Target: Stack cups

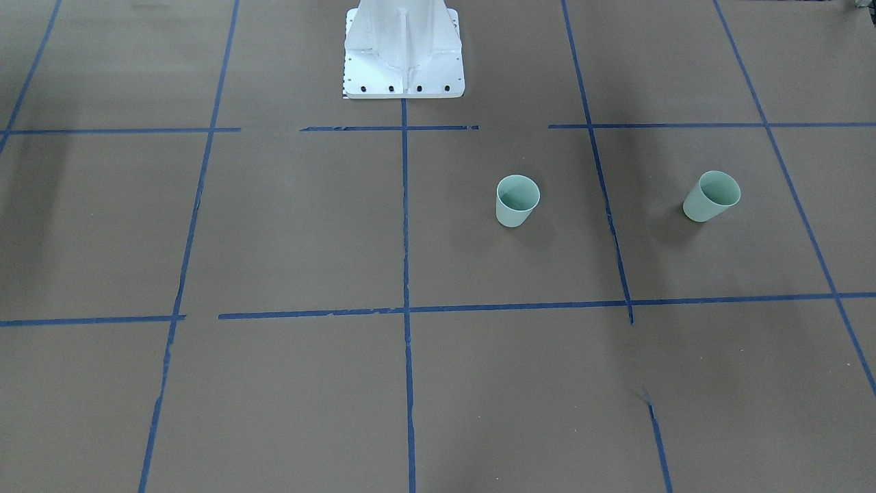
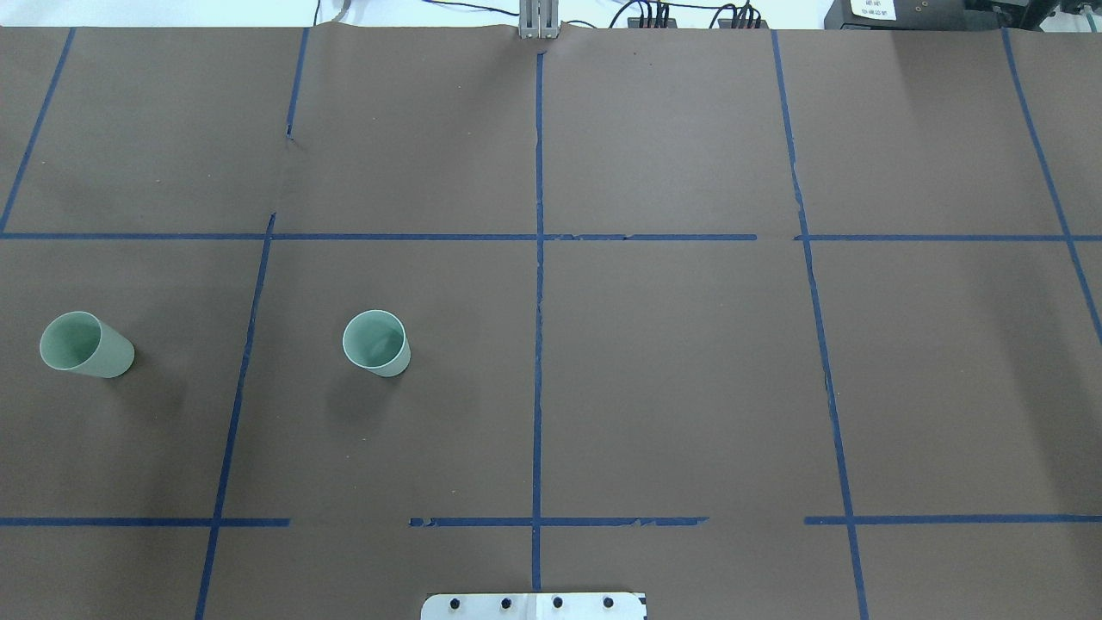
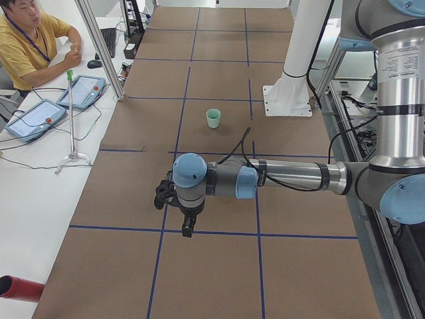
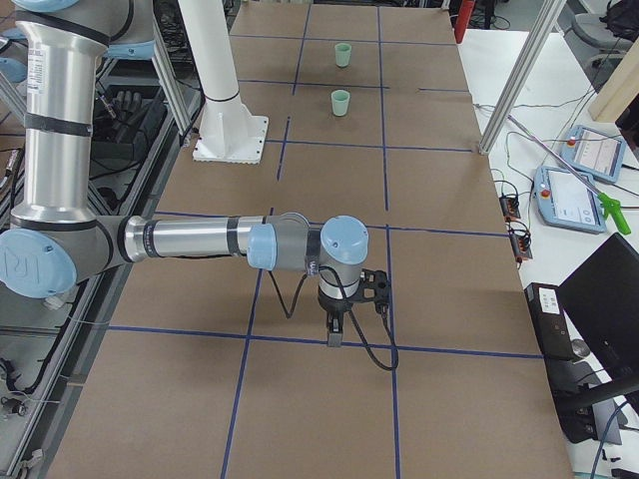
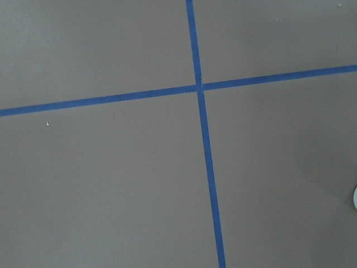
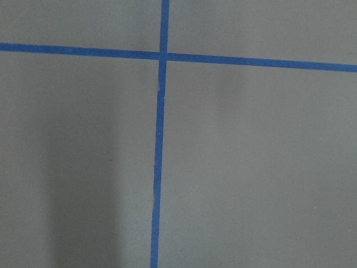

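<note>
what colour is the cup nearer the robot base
The cup is pale mint green, clearest in the overhead view.

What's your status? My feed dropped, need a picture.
Left hand, right hand: raised, off the cups, open or shut unclear. Inner cup, outer cup: upright, apart, unstacked. Nothing between them.

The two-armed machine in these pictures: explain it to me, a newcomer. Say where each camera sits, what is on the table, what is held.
It is a robot: two jointed arms and a white pedestal as its base. One picture faces it across the table, one looks down from behind it, two look along the table from its ends, and two come from wrist cameras, showing little but brown surface and blue tape. The left arm and right arm reach out over the table; whether their jaws are open cannot be told. Two mint-green cups stand upright and apart on the robot's left side: the inner cup and the outer cup. Neither is held.
</note>
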Robot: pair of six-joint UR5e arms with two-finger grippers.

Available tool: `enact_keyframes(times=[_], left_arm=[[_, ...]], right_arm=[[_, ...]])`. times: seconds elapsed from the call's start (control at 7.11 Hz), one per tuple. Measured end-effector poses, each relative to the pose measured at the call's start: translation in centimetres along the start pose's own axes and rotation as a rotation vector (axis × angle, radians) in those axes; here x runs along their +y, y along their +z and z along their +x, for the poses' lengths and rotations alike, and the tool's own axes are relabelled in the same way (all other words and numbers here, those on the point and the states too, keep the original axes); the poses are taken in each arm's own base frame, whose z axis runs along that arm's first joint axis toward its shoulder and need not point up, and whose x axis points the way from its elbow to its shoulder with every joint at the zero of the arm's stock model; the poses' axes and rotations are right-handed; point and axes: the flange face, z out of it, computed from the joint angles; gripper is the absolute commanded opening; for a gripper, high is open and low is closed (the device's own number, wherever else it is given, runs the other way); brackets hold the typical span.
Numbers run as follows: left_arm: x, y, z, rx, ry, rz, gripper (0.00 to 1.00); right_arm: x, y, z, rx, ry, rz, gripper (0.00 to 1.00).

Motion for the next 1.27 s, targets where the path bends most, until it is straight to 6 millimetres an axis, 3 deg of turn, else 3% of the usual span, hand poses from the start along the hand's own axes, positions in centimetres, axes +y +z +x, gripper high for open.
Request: enact_keyframes(times=[0.14, 0.42, 0.7, 0.84, 1.27], left_arm=[[-1.1, 0.8, 2.2, 0.006, -0.003, -0.009, 1.00], [-3.7, 3.8, 9.2, 0.033, -0.062, 0.020, 1.00], [-4.0, 7.5, 15.8, 0.085, -0.110, 0.054, 1.00], [-3.6, 9.1, 17.4, 0.083, -0.121, 0.064, 1.00], [-0.9, 12.1, 18.6, 0.074, -0.131, 0.060, 1.00]], right_arm=[[0.0, 0.0, 0.0, 0.000, 0.000, 0.000, 1.00], [0.0, 0.0, 0.0, 0.000, 0.000, 0.000, 1.00], [0.0, 0.0, 0.0, 0.000, 0.000, 0.000, 1.00], [0.0, 0.0, 0.0, 0.000, 0.000, 0.000, 1.00], [0.0, 0.0, 0.0, 0.000, 0.000, 0.000, 1.00]])
